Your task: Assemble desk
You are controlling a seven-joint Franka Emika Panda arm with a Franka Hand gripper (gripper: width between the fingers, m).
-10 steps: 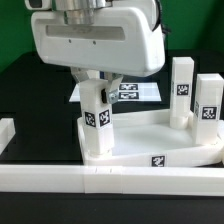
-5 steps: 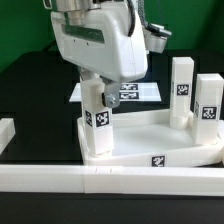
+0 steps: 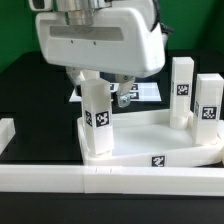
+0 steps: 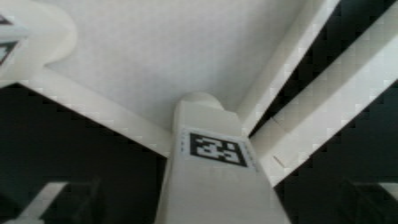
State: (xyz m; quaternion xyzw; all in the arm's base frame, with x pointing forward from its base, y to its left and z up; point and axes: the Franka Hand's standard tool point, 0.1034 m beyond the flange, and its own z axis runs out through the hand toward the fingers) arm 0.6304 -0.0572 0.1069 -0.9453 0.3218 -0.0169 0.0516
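Observation:
The desk panel point(image 3: 150, 138), a white tray with a raised rim, lies on the black table. One white tagged leg point(image 3: 97, 122) stands upright at the panel's corner on the exterior view's left. Two more legs point(image 3: 181, 88) point(image 3: 207, 104) stand at its right side. My gripper point(image 3: 97, 90) hangs straight over the left leg, open, one finger on each side of the leg's top. In the wrist view the leg point(image 4: 214, 165) runs up between the fingers point(image 4: 45, 200) with dark gaps on both sides, and the panel point(image 4: 160, 50) lies beyond it.
A long white border rail point(image 3: 110, 182) runs along the front and another piece point(image 3: 5, 135) stands at the exterior view's left. The marker board point(image 3: 140, 92) lies flat behind the panel.
The hand turned about its vertical axis half a second ago and has now turned back to its earlier square pose. The leg stays upright on the same corner.

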